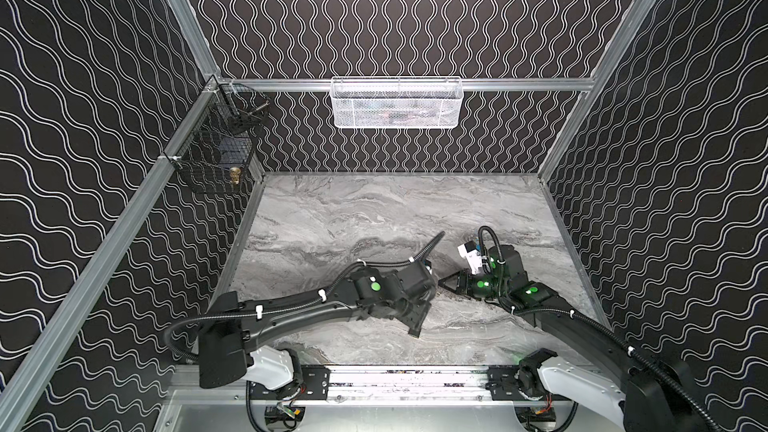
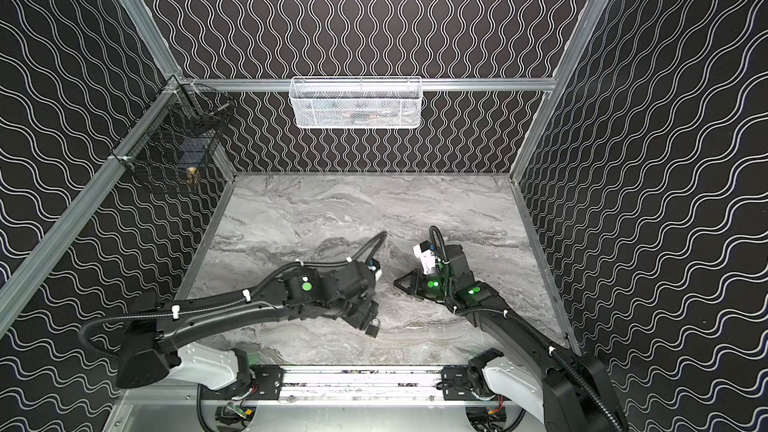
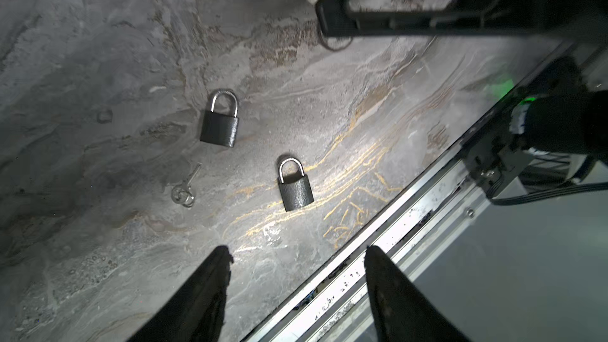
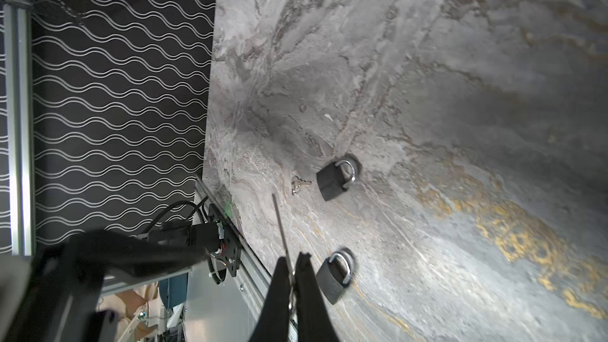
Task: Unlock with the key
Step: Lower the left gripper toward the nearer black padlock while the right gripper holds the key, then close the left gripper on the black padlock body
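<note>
Two black padlocks with silver shackles lie flat on the marble table: one padlock farther in, the other padlock nearer the front rail. My left gripper hovers above them, open, nothing between its fingers. My right gripper is shut on a key whose thin blade sticks out past the fingertips, beside the near padlock. A second key on a ring lies loose next to the far padlock. In a top view the right gripper points left toward the left arm's wrist.
The aluminium front rail runs close by the left fingers. A white mesh basket hangs on the back wall and a black wire basket in the back left corner. Patterned walls close in three sides.
</note>
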`<state>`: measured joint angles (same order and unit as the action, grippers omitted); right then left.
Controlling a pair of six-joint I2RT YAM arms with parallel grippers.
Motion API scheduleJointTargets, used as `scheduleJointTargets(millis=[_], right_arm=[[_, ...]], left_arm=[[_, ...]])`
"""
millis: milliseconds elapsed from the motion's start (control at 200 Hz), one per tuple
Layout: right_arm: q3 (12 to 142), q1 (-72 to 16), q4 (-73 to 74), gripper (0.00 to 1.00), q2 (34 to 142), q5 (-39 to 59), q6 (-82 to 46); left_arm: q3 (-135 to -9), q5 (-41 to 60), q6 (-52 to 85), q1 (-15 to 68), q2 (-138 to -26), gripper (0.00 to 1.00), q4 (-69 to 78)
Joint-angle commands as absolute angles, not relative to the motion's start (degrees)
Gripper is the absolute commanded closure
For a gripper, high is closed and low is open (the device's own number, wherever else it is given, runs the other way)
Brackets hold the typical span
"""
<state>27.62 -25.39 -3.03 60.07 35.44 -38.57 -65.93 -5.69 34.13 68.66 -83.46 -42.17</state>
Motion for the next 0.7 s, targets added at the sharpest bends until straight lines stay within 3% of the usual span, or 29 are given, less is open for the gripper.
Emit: scheduleJointTargets(millis=[0, 696], right_arm=[[26.43, -24.11, -0.62, 1.00, 60.48, 34.40, -40.82], [24.10, -21.14, 5.37, 1.00, 63.33, 37.56, -43.66]], left_arm=[[-65.01, -8.36, 37.22, 69.69, -85.35, 0.32, -43.20], [-63.89, -7.99, 46.93, 73.30, -100.10, 0.34, -34.82]])
